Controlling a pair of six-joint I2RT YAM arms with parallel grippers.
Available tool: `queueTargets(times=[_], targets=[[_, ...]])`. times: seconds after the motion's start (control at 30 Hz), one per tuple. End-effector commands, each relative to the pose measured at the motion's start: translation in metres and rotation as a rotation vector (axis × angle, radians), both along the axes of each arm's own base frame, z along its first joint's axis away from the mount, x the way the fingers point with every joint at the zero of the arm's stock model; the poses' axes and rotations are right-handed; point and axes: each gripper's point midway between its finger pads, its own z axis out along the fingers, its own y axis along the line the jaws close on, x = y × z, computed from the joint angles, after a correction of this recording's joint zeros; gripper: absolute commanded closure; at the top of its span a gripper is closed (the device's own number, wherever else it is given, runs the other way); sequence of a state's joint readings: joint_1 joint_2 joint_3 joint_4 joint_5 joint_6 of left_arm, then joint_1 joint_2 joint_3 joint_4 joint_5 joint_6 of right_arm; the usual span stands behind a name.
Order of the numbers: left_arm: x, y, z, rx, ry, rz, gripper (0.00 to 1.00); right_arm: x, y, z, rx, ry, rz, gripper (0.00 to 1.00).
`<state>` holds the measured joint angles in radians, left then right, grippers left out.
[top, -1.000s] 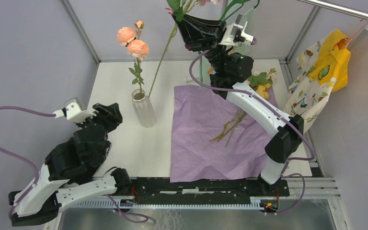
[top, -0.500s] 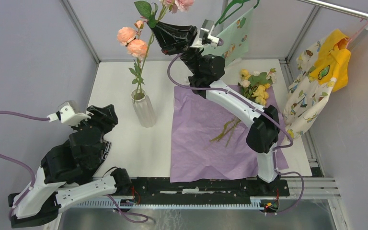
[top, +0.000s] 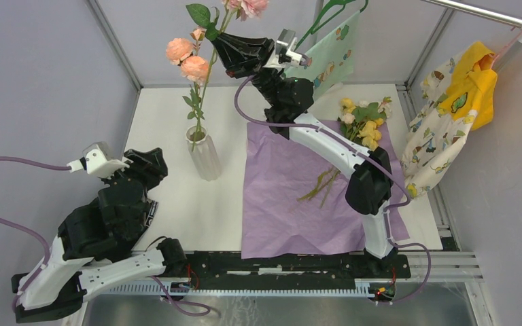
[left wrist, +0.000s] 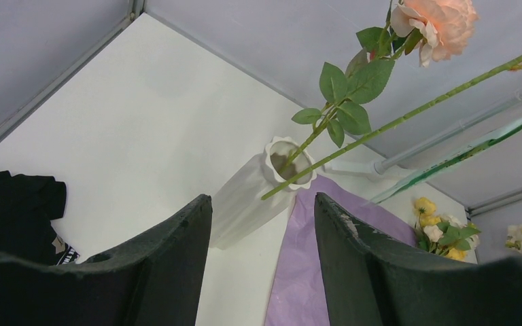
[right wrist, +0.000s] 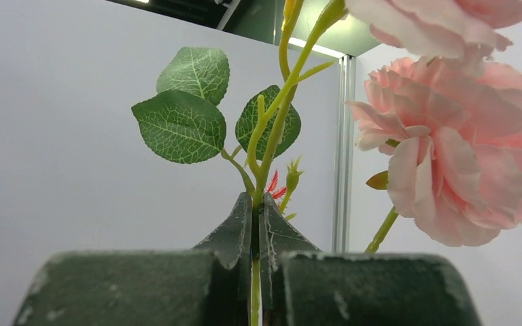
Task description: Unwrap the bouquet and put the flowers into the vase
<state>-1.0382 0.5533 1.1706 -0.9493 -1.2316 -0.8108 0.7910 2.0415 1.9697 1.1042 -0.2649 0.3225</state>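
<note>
Top view: shows the right end effector (top: pixel 221 37) high at the back, pressed together on the stem of a pink rose spray (top: pixel 248 7). Slants that stem down toward the vase (top: pixel 204 155), upright on the tabletop (top: pixel 170 210) with peach roses (top: pixel 187 60) in it. Finds the purple paper (top: pixel 292 197) spread flat right of the vase, with a yellow and cream spray (top: pixel 361 123) at its far corner. Puts the left end effector (top: pixel 156 161) well above the tabletop, left of the vase and apart from it.

Left wrist view: looks between spread fingers at the vase, gripping nothing. Catches the slanted stem's lower tip at the scalloped rim, inside or outside unclear.

Right wrist view: confirms both fingers clamped on the green stem, with leaves and pink blooms just above.
</note>
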Motion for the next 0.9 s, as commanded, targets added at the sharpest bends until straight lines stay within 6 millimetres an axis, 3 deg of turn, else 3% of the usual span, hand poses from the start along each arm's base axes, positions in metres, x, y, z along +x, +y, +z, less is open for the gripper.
queueTargets(times=[0.0,0.23,0.67,0.73,0.87], targets=[[0.001,0.003,0.011,-0.038,-0.023,0.032,0.37,-0.033,-0.032,0.048,0.089,-0.118,-0.027,1.00],[0.002,0.001,0.010,-0.036,-0.020,0.028,0.37,-0.044,-0.047,0.060,0.087,-0.153,-0.079,1.00],[0.001,0.001,0.009,-0.036,-0.019,0.020,0.37,-0.036,-0.045,0.064,0.081,-0.161,-0.128,1.00],[0.001,0.001,0.008,-0.035,-0.018,0.021,0.37,-0.035,-0.042,0.062,0.067,-0.156,-0.123,1.00],[0.001,0.001,0.008,-0.036,-0.018,0.023,0.37,-0.030,-0.029,0.035,0.023,-0.117,-0.068,1.00]])
